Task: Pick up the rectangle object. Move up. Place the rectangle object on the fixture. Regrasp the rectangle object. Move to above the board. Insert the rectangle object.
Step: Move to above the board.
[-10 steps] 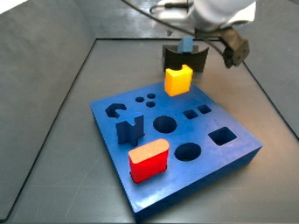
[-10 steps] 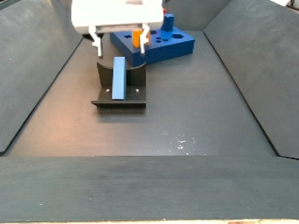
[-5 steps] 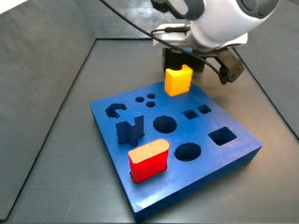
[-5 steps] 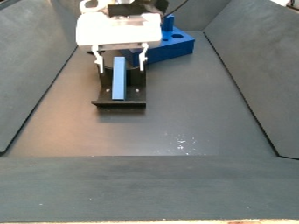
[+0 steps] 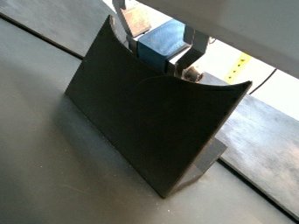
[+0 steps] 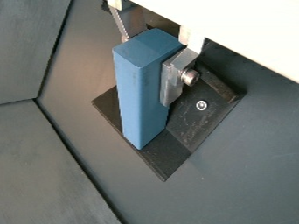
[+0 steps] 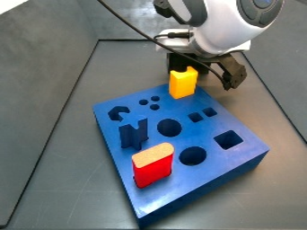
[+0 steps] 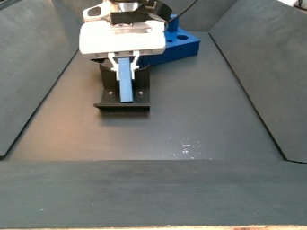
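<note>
The rectangle object (image 6: 142, 87), a slate grey-blue bar, leans at a slant on the fixture (image 6: 193, 127), a dark bracket on a base plate. My gripper (image 6: 149, 54) is down around the bar's upper part, one finger on each side and pads against it. Both wrist views show this; the bar (image 5: 162, 39) rises behind the fixture's dark wall (image 5: 152, 114). In a side view the gripper (image 8: 127, 63) sits over the bar (image 8: 125, 79) and fixture (image 8: 124, 101). The bright blue board (image 7: 240, 153) lies in front, apart from the gripper (image 7: 195, 65).
On the board stand a yellow block (image 7: 182, 83), a red block (image 7: 153, 166) and a darker blue notched block (image 7: 135, 133). The board also shows behind the fixture (image 8: 182, 47). Sloping grey walls close in the dark floor on both sides.
The gripper has come down over the bar on the fixture. Its fingers, wide apart half a second ago, have closed in onto the bar's sides.
</note>
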{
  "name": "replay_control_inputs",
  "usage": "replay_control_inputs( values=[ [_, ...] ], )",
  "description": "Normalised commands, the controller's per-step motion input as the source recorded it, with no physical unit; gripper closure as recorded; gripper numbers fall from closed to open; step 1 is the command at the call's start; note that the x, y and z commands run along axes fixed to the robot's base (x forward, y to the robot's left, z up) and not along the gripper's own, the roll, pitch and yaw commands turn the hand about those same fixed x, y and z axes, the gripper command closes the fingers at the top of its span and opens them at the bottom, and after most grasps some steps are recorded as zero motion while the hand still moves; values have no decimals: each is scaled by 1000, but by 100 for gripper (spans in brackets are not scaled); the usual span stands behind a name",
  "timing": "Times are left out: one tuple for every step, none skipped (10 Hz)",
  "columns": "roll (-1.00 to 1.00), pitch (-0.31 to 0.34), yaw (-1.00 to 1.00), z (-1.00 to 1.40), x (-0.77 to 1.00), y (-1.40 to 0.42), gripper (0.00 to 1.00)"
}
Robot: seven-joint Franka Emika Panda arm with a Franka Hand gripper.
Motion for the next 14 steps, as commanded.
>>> replay_control_inputs(
  values=[
    [-119, 371, 62, 1000, 131, 238, 100],
    [-119, 371, 62, 1000, 131, 238, 100],
    [-157, 355, 99, 1000, 120, 225, 100],
    [-141, 302, 146, 1000, 110, 210, 100],
    [-103, 253, 181, 1000, 108, 202, 100],
    [-90, 208, 198, 1000, 107, 195, 100],
    [-65, 157, 200, 1000, 106, 186, 100],
    [-57, 117, 193, 1000, 105, 180, 100],
    [-49, 75, 179, 1000, 103, 172, 100],
    [-45, 52, 159, 1000, 99, 164, 100],
    [-61, 34, 130, 1000, 97, 155, 100],
    [-64, 27, 107, 1000, 94, 144, 100],
    [-63, 35, 82, 1000, 90, 131, 100],
    [-65, 55, 66, 1000, 86, 121, 100]
  ],
)
